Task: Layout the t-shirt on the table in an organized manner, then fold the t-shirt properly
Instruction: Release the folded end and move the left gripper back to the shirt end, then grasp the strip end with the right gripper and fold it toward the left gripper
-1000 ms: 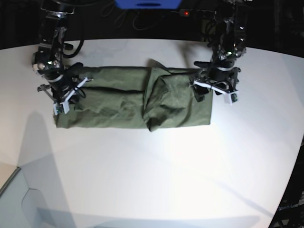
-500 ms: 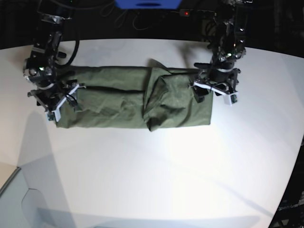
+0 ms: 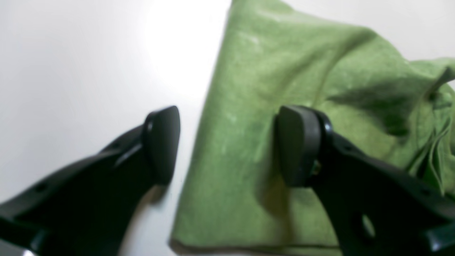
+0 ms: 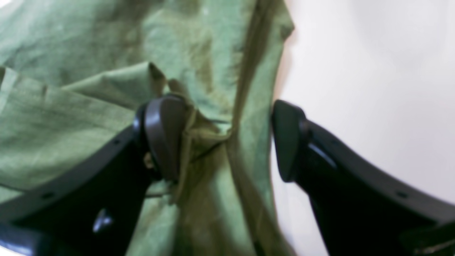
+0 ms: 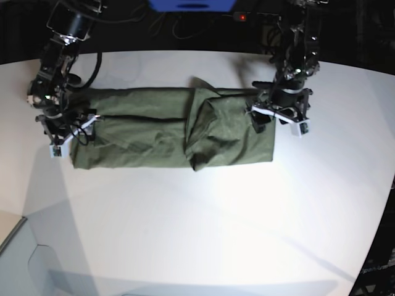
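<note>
— One t-shirt (image 5: pixel 166 126), olive green, lying as a long folded band across the middle of the white surface (image 5: pixel 203 228). Near half of that surface is bare, with shadows only.

— Condition of the band?

— Creased. One thicker overlapped section right of centre, with a small peak of cloth at the far edge.

— Two end effectors, then. Positions?

— Right end effector (image 5: pixel 63 132) at the band's end on the base view's left; left end effector (image 5: pixel 276 117) at the opposite end. Both low over the cloth.

— State of each?

— Right end effector released: jaws spread wide, one finger (image 4: pixel 165 137) against a bunched fold, the other over bare surface beside the hem. Nothing pinched. Left end effector (image 3: pixel 227 145) likewise spread, one finger over cloth, the other over the surface, straddling the shirt's side edge. Whether they touch the cloth, I cannot tell.

— Behind them?

— Dark background, cables, one blue object (image 5: pixel 191 5) at the far edge.
</note>
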